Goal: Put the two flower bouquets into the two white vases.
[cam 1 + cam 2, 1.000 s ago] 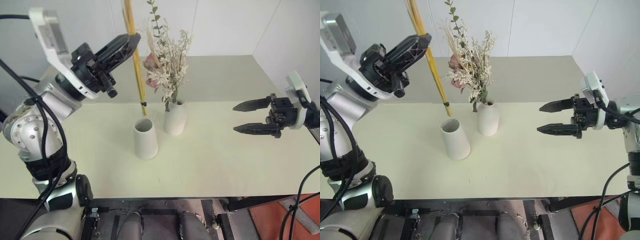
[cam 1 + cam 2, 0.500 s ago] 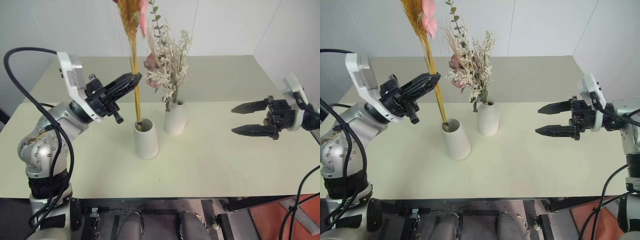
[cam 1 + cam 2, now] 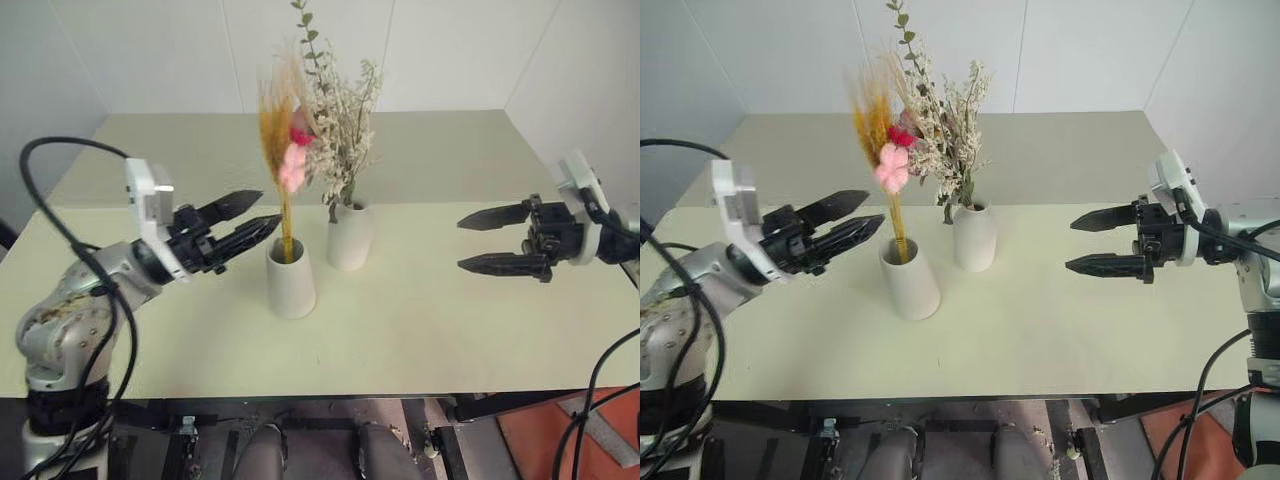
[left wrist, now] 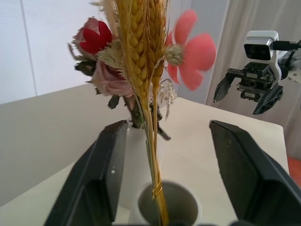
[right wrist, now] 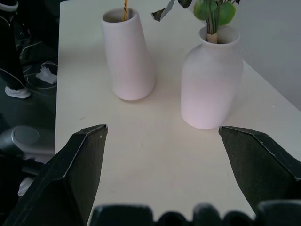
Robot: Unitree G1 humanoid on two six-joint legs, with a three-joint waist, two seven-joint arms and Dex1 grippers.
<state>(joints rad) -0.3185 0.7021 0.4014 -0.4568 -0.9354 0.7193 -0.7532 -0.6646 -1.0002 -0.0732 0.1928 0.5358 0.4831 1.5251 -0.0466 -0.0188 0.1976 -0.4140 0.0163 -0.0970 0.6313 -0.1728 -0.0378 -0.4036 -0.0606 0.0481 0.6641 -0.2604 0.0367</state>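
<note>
The slim bundle of yellow stalks with pink and red flowers stands upright in the tapered cone vase at the table's middle. My left gripper is open just left of the stalks, a little above the vase's mouth. In the left wrist view the stalks rise between its two fingers with a gap on each side. The bushy bouquet sits in the rounded bottle vase just right of the cone vase. My right gripper hangs open far to the right, pointing at the vases and holding nothing.
The pale table has bare surface in front of the vases and between them and my right gripper. White walls close in the back and the right side. The table's front edge runs below the vases.
My left gripper came down and opened, letting go of the yellow bundle. The bundle sank deeper into the cone vase. My right gripper kept still.
</note>
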